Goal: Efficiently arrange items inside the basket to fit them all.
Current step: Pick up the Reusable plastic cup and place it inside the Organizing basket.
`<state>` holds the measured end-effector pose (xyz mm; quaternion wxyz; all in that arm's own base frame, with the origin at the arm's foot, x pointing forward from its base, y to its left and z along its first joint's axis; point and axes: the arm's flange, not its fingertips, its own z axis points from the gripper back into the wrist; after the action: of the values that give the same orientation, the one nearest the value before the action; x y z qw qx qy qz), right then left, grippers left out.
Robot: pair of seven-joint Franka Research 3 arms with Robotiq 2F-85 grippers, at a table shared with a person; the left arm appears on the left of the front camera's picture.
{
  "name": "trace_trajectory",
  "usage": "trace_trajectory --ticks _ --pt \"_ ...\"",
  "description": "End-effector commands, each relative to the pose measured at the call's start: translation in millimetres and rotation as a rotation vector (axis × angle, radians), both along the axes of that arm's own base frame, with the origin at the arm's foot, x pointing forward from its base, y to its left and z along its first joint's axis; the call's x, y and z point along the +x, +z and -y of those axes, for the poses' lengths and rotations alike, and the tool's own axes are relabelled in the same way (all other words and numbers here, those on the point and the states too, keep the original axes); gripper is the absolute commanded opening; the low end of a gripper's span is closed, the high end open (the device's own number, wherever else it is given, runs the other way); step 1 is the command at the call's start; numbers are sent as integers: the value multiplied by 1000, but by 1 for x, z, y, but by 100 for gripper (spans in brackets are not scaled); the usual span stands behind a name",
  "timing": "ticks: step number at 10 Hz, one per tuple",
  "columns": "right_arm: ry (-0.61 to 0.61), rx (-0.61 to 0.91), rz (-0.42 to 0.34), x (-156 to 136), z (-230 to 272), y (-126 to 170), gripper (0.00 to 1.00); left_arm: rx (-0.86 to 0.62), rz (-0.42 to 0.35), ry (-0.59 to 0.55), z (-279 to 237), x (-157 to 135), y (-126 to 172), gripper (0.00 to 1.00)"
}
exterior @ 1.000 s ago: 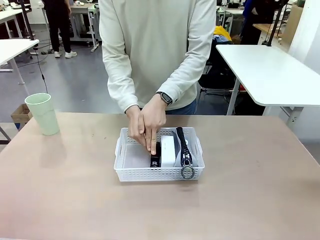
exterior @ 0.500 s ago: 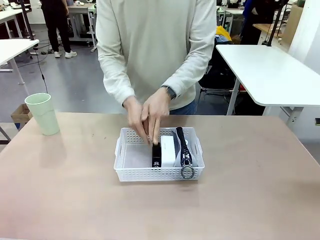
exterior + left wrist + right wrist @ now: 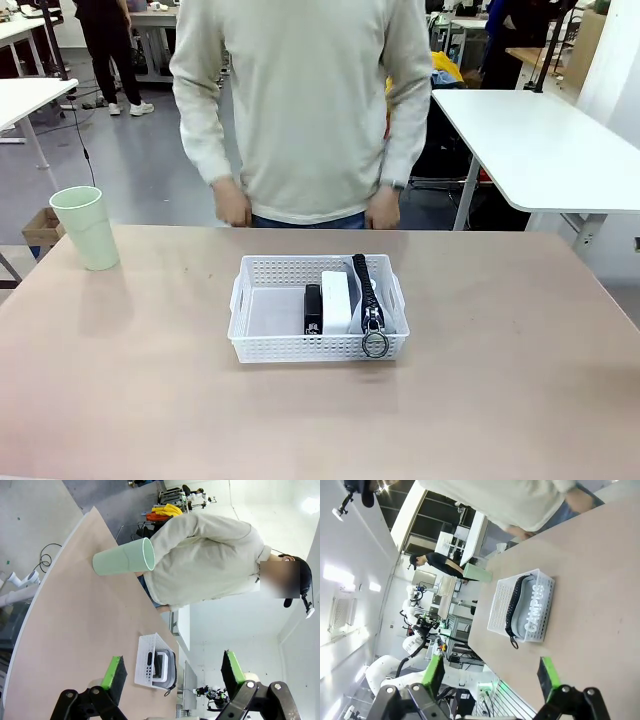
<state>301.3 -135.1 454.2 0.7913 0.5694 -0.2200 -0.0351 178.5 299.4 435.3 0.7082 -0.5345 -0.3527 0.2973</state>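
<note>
The white basket (image 3: pixel 300 348) sits mid-table. Inside it, side by side on edge, are a black stapler (image 3: pixel 313 308), a small white box (image 3: pixel 335 300) and a grey zip pouch (image 3: pixel 366 290) whose ring pull (image 3: pixel 375 345) hangs over the front wall. The left half of the basket floor is bare. A pale green cup (image 3: pixel 86 228) stands on the table at the far left, outside the basket. My left gripper (image 3: pixel 172 672) is open, well back from the cup (image 3: pixel 125 557) and basket (image 3: pixel 145 662). My right gripper (image 3: pixel 491 675) is open, away from the basket (image 3: pixel 499 607) and pouch (image 3: pixel 522 615).
A person in a cream sweater (image 3: pixel 305 110) stands at the far edge, hands down by the hips just off the table. A white side table (image 3: pixel 540 140) stands behind at the right. Bare tabletop surrounds the basket on all sides.
The person's hands have lifted out of the basket and dropped to the sides, leaving the stapler standing beside the white box.
</note>
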Motion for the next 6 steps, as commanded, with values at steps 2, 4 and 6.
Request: trace_trajectory --ticks 2,4,6 --pt "1 7 11 2 0 4 100 -12 13 1 0 0 1 100" --pt "1 7 11 2 0 4 100 64 138 -74 15 9 21 100" --pt "1 7 11 2 0 4 100 176 354 -267 74 33 51 100"
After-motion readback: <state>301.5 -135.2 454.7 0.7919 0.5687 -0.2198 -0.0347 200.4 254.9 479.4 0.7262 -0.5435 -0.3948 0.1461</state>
